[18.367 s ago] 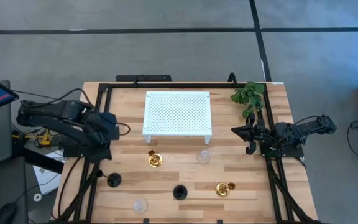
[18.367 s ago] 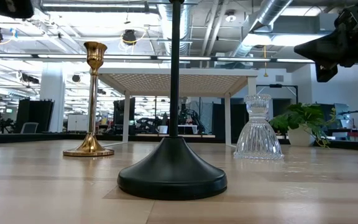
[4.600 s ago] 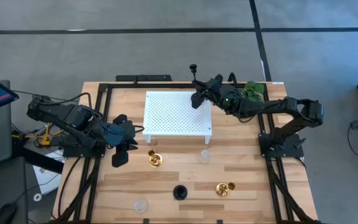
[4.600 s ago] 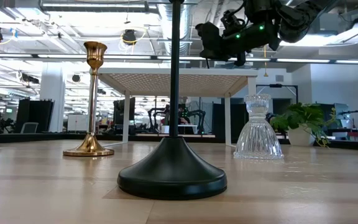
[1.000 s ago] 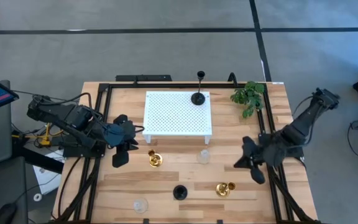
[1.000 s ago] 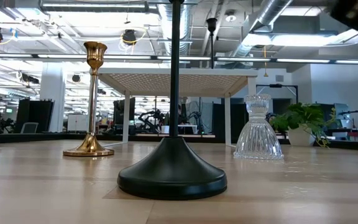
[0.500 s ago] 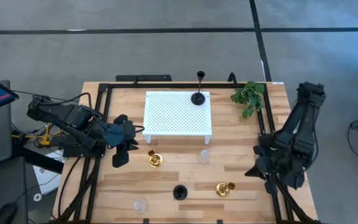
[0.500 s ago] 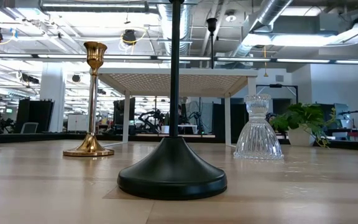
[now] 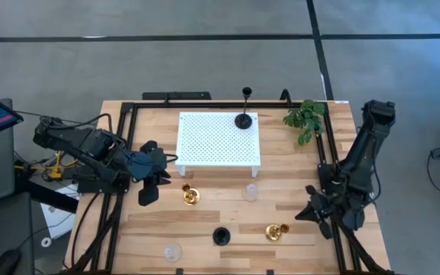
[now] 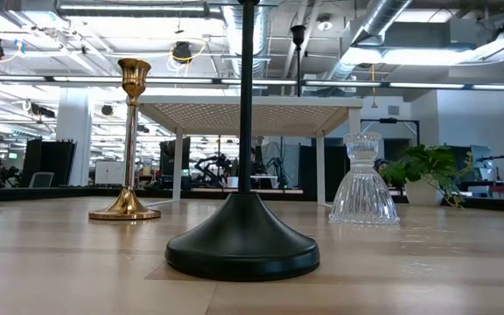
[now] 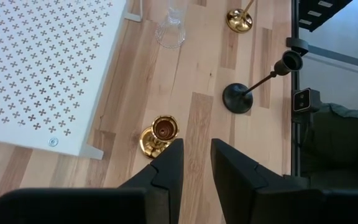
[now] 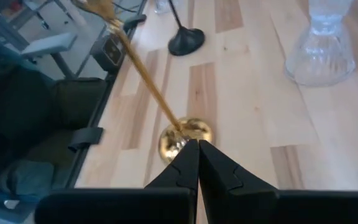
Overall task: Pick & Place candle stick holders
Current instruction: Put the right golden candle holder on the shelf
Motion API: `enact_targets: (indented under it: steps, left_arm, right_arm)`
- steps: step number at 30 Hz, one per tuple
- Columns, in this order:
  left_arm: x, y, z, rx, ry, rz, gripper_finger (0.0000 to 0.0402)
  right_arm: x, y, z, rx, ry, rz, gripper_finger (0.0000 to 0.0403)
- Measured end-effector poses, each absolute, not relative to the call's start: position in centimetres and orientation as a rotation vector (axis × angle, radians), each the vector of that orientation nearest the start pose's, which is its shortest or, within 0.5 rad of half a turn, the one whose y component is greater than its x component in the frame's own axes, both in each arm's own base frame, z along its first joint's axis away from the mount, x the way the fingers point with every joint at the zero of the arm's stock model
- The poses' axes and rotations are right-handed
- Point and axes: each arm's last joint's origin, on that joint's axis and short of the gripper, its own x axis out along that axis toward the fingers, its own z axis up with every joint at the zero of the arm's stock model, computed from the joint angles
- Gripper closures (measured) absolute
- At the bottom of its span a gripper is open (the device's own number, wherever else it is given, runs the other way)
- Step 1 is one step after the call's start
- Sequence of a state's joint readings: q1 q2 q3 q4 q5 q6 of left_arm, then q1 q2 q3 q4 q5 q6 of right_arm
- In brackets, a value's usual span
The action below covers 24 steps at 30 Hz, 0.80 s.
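Right gripper [image 9: 302,215] pinched fully closed, empty, just beside the shiny gold candle stick holder [image 9: 275,231] near the table's front right. Left gripper [image 9: 148,184] slightly parted, holding nothing (waiting left of the second gold holder [image 9: 190,196]). One black round-based holder [image 9: 243,120] stands on the white perforated platform [image 9: 212,137]; another black holder [image 9: 220,236] and two clear glass holders [image 9: 250,192] are on the wooden table [image 9: 304,168].

White perforated platform [image 9: 218,137] beside green plant sprig [image 9: 305,118].

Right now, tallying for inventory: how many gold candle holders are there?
2. One gold holder stands before the white platform's left leg; the other is near the right gripper.
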<state>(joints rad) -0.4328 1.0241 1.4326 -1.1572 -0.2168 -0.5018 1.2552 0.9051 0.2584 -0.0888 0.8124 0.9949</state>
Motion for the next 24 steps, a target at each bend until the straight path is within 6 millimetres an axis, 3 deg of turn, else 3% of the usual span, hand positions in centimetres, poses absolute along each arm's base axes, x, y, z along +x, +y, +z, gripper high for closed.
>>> enact_targets:
  steps: [8, 14, 24]
  left_arm:
    - [14.2, -5.9, 41.6, -0.239, 0.740, -0.023, 0.0321]
    - [14.3, -5.9, 41.6, -0.239, 0.739, -0.023, 0.0321]
    - [14.3, -5.9, 41.7, -0.242, 0.733, -0.025, 0.0321]
  right_arm:
    - [6.8, 13.5, 13.7, 0.463, 0.518, 0.260, 0.0403]
    - [8.0, 13.5, 12.9, 0.462, 0.526, 0.195, 0.0395]
    - [10.5, 14.6, 10.8, 0.403, 0.567, 0.239, 0.0269]
